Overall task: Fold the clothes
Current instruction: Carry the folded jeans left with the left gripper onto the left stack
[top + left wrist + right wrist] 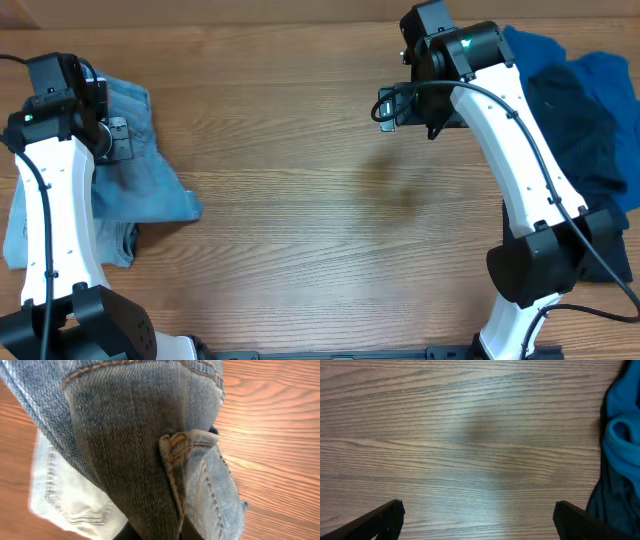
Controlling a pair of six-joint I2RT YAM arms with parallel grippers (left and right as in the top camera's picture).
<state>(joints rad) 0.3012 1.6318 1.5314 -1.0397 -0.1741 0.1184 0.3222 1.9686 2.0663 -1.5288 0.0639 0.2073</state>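
- The light-blue jeans [130, 450] are held up at the table's [300, 200] left edge, over paler jeans [65, 500]. Part of them hangs bunched right in front of the left wrist camera.
- The left gripper [115, 140] has its fingers buried under denim. The cloth gathers to a narrow neck just where they would sit, so I read it as clamped on the jeans.
- Denim of this weight is likely heavy, limp and grippy (it will sag rather than slide). The thick waistband by the belt loop [175, 460] looks like the firmest hold, and a second grip on the far hem would help to spread it.
- The right gripper [480, 520] hovers over bare wood with its jaws spread wide and nothing between them.
- A royal-blue garment [590, 80] and a dark navy garment [565, 125] are heaped at the right, just beside the right arm. The middle of the table is free for folding.
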